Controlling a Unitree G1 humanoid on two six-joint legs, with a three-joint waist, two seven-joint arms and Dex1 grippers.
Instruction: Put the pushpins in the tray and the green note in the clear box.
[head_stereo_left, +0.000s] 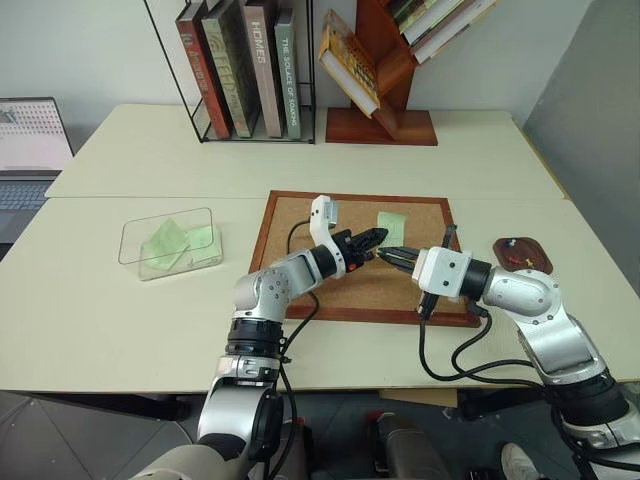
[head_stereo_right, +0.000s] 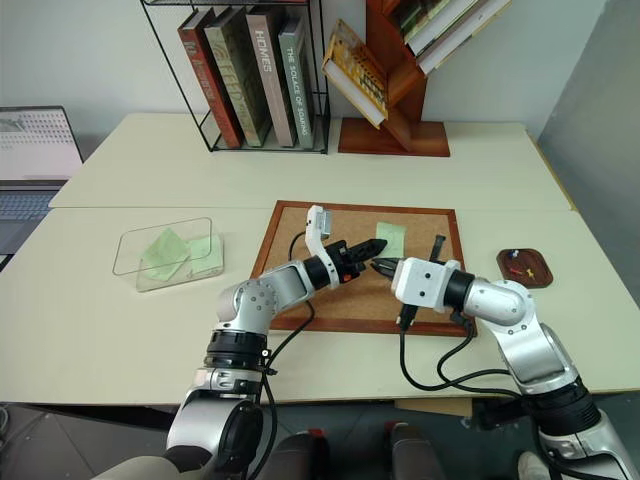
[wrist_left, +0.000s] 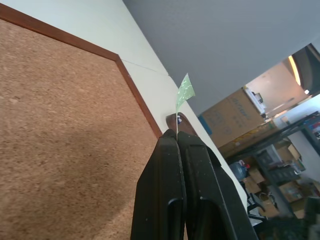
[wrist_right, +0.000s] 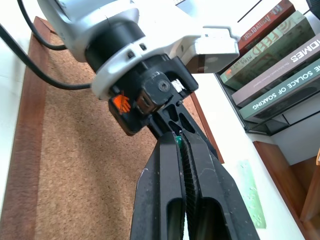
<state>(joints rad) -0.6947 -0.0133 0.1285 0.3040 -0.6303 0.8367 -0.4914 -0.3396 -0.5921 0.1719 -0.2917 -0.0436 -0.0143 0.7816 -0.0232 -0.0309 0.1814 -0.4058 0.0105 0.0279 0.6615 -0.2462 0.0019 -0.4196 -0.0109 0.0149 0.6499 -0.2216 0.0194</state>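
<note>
**A:** Where is the green note (head_stereo_left: 391, 222)?

**B:** Over the middle of the corkboard (head_stereo_left: 300, 235), at the spot where the two tools meet tip to tip. It looks raised off the cork rather than lying flat on it.

**A:** What is the left tool (head_stereo_left: 380, 238) doing?

**B:** Its fingers are pressed together. In the left wrist view the slip rises edge-on out of the seam between them, so it is pinching the note.

**A:** And the right tool (head_stereo_left: 392, 255)?

**B:** It is closed too. Its wrist view shows a small bit of green caught at the very tips, which I take to be a pushpin.

**A:** Where is the clear box (head_stereo_left: 135, 240)?

**B:** On the table (head_stereo_left: 120, 320), well to the left of the corkboard. There are pale green slips lying inside it.

**A:** And the tray (head_stereo_left: 540, 262)?

**B:** On the table just off the corkboard's right edge. It has a few pushpins (head_stereo_left: 512, 243) in it; I can make out red and yellow heads, but nothing finer.
</note>
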